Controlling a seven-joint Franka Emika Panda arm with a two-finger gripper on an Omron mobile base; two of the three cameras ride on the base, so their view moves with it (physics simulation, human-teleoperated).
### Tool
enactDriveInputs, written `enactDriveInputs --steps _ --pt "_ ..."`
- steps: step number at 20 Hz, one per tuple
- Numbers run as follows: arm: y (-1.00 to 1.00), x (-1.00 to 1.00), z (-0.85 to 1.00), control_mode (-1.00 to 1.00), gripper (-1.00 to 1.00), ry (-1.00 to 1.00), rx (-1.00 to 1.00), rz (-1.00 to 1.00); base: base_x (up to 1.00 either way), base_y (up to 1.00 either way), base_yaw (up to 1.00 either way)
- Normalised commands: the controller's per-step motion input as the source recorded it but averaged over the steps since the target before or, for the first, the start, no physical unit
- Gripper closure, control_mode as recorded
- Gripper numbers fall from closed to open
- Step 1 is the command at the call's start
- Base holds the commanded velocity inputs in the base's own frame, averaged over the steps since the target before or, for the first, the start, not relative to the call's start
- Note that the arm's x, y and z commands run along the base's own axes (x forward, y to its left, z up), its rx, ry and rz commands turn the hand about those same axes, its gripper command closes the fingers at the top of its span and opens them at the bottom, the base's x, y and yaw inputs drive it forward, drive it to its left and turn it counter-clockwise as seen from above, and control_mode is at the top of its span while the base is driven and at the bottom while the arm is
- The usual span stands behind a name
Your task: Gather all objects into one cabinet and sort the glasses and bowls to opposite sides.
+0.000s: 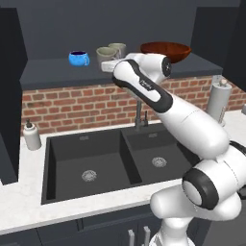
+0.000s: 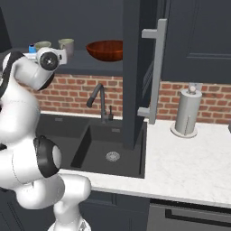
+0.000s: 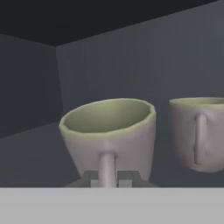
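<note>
Fingers pinching shut on the near mug's upright handle, arm reaching level into the cabinet, mug standing rim-up, second mug sitting just beside

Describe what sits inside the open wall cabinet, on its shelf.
On the shelf: a blue cup, two grey-beige mugs, and a reddish-brown bowl. The claw is shut on the nearer mug's handle. The arm covers part of the shelf.

base views flank sink; hand view close on mugs
</note>
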Motion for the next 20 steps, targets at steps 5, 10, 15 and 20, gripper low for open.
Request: enactDriveInputs --steps 5,10,15,20 --pt "0.01 0.47 0.02 -1.00 1.00 0.01 0.02 -0.02 0.00 0.00 0.00" --pt "0.16 0.28 0.00 -1.00 1.00 0.00 0.00 0.00 0.00 0.00 0.00" --pt "0.40 0.42 0.00 -1.00 -1.00 0.00 0.00 0.00 0.00 0.00 0.00" --pt "0.10 0.05 0.05 -1.00 -1.00 0.00 0.00 0.00 0.00 0.00 0.00"
